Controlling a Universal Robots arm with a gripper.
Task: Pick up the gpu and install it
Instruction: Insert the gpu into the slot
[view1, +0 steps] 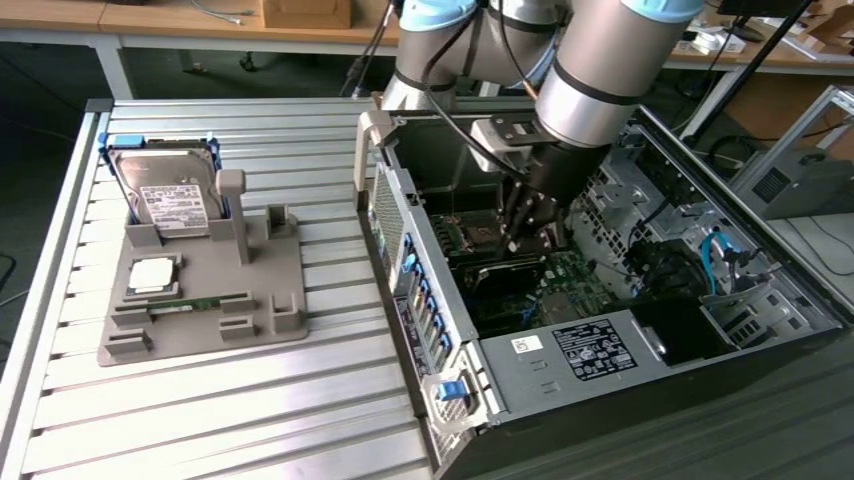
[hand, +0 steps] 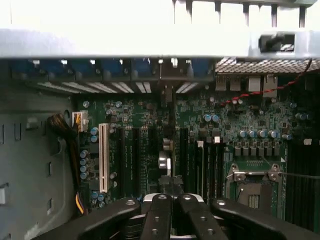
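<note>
Jaws are seen closed empty over the gpu's top edge, the gripper (view1: 530, 232) being lowered inside the open case (view1: 441, 330); the gpu (hand: 166, 150) is edge-on, upright over the motherboard (hand: 230, 125) slots. Gripper fingers (hand: 159, 220) are pressed together, empty; a drive (view1: 174, 195) is left on the holder (view1: 267, 310) at the exterior view's left.

Exterior view: high, oblique, set back, looking down on the desk (view1: 200, 400) and the open case (view1: 627, 350). Wrist view: close inside the case, facing the motherboard (hand: 150, 150) past the hand (hand: 172, 210). Both views share the motherboard (view1: 567, 280).
</note>
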